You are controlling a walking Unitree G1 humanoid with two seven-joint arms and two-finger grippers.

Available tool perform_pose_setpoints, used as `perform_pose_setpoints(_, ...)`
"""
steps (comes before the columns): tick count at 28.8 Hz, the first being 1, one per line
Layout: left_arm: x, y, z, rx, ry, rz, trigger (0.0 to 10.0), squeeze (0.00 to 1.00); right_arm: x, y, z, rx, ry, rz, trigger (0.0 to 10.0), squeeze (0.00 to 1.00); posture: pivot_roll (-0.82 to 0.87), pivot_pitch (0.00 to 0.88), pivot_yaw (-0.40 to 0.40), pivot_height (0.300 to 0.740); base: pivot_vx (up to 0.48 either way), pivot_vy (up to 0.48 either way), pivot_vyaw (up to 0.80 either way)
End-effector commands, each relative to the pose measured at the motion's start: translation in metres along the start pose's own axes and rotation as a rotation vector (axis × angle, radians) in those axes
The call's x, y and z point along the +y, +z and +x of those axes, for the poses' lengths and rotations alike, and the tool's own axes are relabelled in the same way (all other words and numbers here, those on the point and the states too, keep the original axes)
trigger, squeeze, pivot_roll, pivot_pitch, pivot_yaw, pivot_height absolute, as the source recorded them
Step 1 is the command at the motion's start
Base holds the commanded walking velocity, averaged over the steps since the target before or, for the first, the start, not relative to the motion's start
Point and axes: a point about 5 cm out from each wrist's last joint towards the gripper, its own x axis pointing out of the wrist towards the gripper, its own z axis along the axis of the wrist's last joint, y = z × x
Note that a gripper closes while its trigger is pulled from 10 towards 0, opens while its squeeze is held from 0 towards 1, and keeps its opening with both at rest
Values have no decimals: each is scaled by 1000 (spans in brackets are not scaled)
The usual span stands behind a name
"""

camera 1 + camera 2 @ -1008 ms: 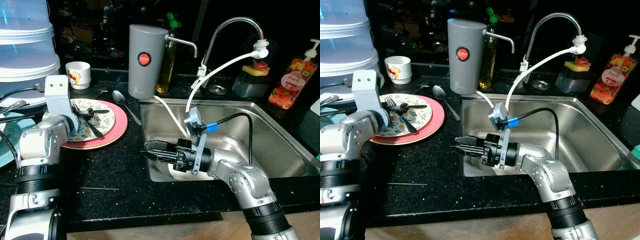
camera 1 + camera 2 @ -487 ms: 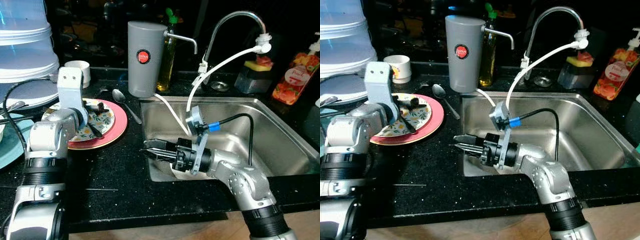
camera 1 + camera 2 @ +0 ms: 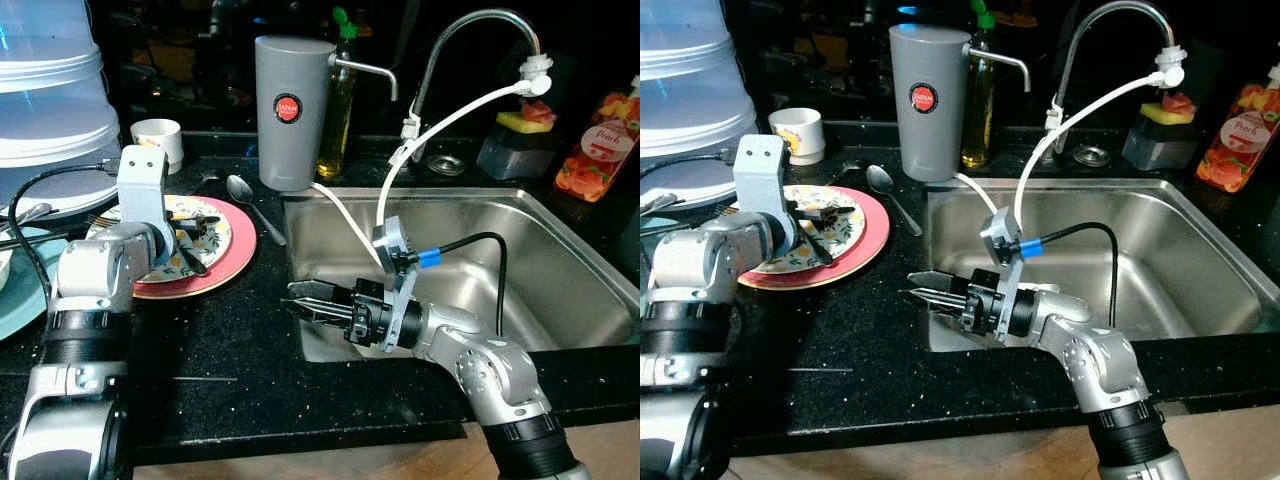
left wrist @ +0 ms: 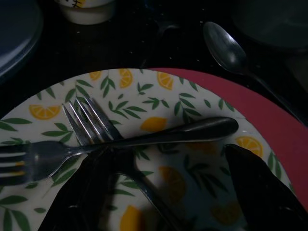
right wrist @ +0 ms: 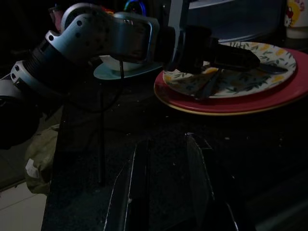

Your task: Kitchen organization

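Two forks lie crossed on the lemon-patterned plate, not yet lifted — left gripper poised over them, jaws open; right gripper open at the sink edge; a spoon remains on the tabletop.

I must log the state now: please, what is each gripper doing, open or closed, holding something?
Left gripper: open, over the forks on the lemon plate, holding nothing.
Right gripper: open, empty, at the sink edge.
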Motion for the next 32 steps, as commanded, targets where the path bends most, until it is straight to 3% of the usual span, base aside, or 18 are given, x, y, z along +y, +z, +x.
perform_pose_setpoints(1,4,-16,5,80,-19,-25,10000,1000,0,-1,-1,-11,6,3,10000,0,162,76,-16,740,0,0,0)
perform_pose_setpoints(3,5,-18,6,103,-20,-27,10000,1000,0,-1,-1,-10,7,3,10000,0,160,78,-20,740,0,0,0)
perform_pose_setpoints(4,5,-20,6,121,-24,-26,10000,941,0,-1,-1,-9,7,4,10000,0,160,78,-20,740,0,0,0)
perform_pose_setpoints(5,6,-22,7,132,-27,-22,10000,737,0,-1,-1,-9,7,5,10000,0,160,78,-20,740,0,0,0)
perform_pose_setpoints(6,7,-23,7,140,-25,-12,5412,0,0,-1,-1,-9,6,6,10000,0,160,78,-20,740,0,0,0)
perform_pose_setpoints(7,7,-23,7,140,-25,-12,5412,0,0,-1,-1,-9,6,6,10000,0,160,78,-20,740,0,0,0)
perform_pose_setpoints(8,9,-25,7,148,-21,3,0,0,0,-1,-1,-10,5,8,10000,0,160,78,-20,740,0,0,0)
perform_pose_setpoints(16,24,-19,5,108,47,53,0,0,-1,1,-2,-28,-5,17,10000,0,156,74,-13,740,0,0,0)
perform_pose_setpoints(23,44,8,-4,-23,160,85,0,0,-2,4,-3,-46,-8,22,10000,0,154,70,-25,740,0,0,0)
perform_pose_setpoints(24,44,8,-4,-23,160,85,0,0,-2,4,-3,-46,-8,22,10000,0,154,70,-25,740,0,0,0)
perform_pose_setpoints(26,42,31,-10,-137,171,107,0,0,-2,6,-2,-58,-9,21,10000,0,148,67,-27,740,0,0,0)
perform_pose_setpoints(32,30,55,-21,-272,161,147,0,0,-3,11,-4,-78,-13,21,10000,0,136,58,-31,740,0,0,0)
